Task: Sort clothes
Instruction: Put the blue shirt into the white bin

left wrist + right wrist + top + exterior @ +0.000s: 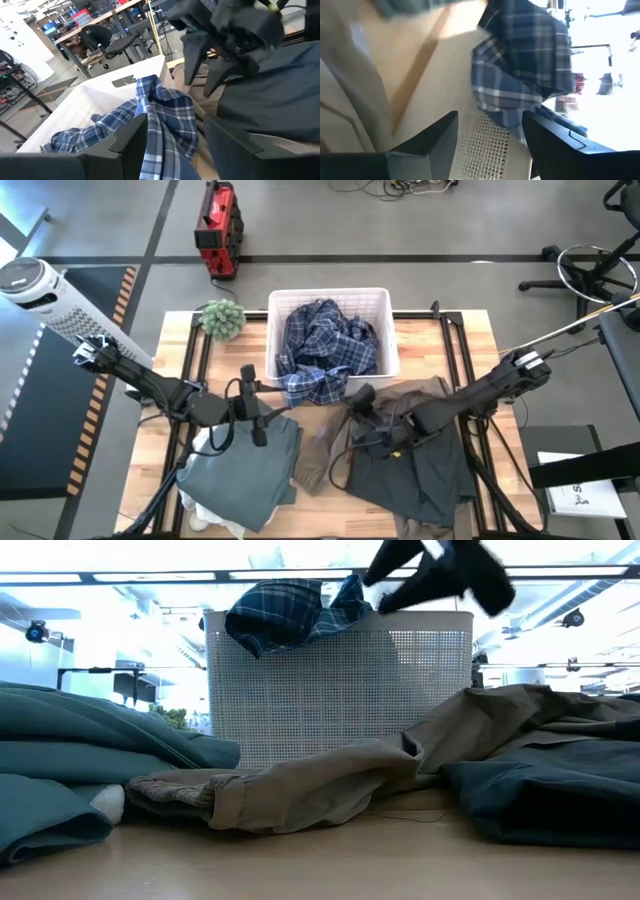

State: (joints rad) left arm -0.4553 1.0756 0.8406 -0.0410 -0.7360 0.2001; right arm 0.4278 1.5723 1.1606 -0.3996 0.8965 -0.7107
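The blue-white plaid cotton shirt (325, 345) fills the white perforated plastic bin (380, 305), one end spilling over its near rim, apparently not yet sorted. Both grippers hover with fingers spread and empty: the left gripper (252, 402) at the shirt's overhanging end, the right gripper (362, 402) beside the tan and dark grey piece (420, 460), probably reaching for the shirt.

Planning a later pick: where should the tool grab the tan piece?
Grip the tan piece at its raised fold near the bin, coming straight down. That end lies bare on the table; its other end is tucked under the dark grey piece.
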